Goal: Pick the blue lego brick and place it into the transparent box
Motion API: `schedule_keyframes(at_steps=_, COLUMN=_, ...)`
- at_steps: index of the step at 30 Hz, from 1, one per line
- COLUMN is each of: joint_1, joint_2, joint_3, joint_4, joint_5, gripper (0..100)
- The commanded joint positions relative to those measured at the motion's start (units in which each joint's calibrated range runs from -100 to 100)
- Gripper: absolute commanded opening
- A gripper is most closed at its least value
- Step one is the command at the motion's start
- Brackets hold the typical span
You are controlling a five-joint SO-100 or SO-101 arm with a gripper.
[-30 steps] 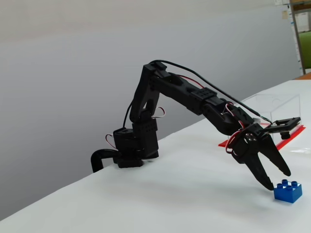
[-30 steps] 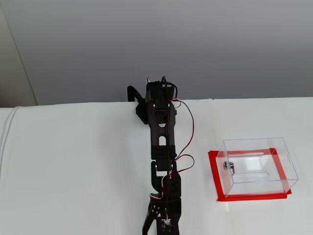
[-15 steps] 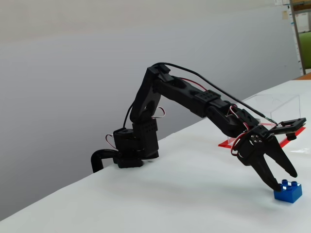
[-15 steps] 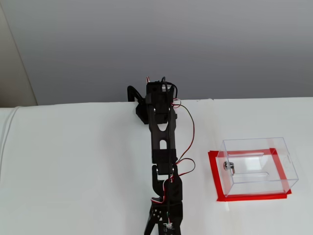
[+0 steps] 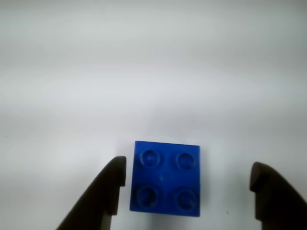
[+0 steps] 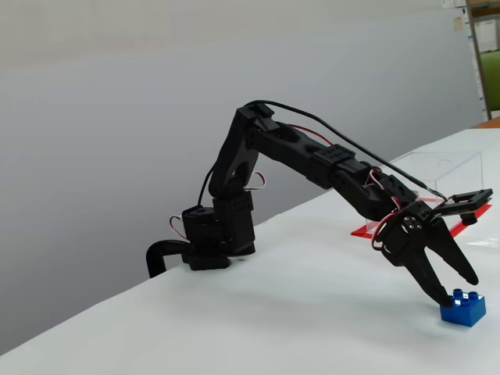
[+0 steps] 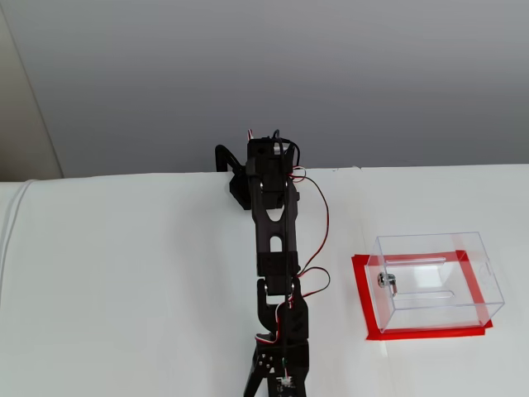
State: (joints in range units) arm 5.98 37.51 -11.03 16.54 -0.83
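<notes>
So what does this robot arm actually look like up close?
The arm is all matte black plastic, built from blocky jointed segments. Thin red, white and black cables loop along it. It ends in two tapered, pointed black fingers, and a clamp-like black base holds it at the table edge.

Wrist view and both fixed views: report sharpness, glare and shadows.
Wrist view: soft focus, the blue lego brick has blurry studs, fingers dark silhouettes, white table washed out. In a fixed view, sharp, a faint shadow under the brick. In a fixed view, crisp, reflections on the transparent box.

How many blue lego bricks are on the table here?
1: the blue lego brick sits on the table between the open hand's fingers, nearer one finger. No others visible.
</notes>
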Motion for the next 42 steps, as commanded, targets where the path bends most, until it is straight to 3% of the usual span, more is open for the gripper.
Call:
schedule_keyframes(at_steps=1, joint_1=-0.1, joint_2=0.47, joint_3=-3.16, joint_4=-0.87, joint_5=0.1, gripper=28)
schedule_keyframes(at_steps=21, joint_1=-0.03, joint_2=3.1, joint_3=-6.24, joint_4=-0.35, joint_5=0.05, gripper=28)
schedule_keyframes(at_steps=28, joint_1=0.26, joint_2=2.42, joint_3=-5.78, joint_4=-0.18, joint_5=0.0, gripper=21)
schedule_keyframes(at_steps=42, joint_1=0.34, joint_2=1.99, joint_3=-6.6, joint_4=6.09, joint_5=-0.06, gripper=21)
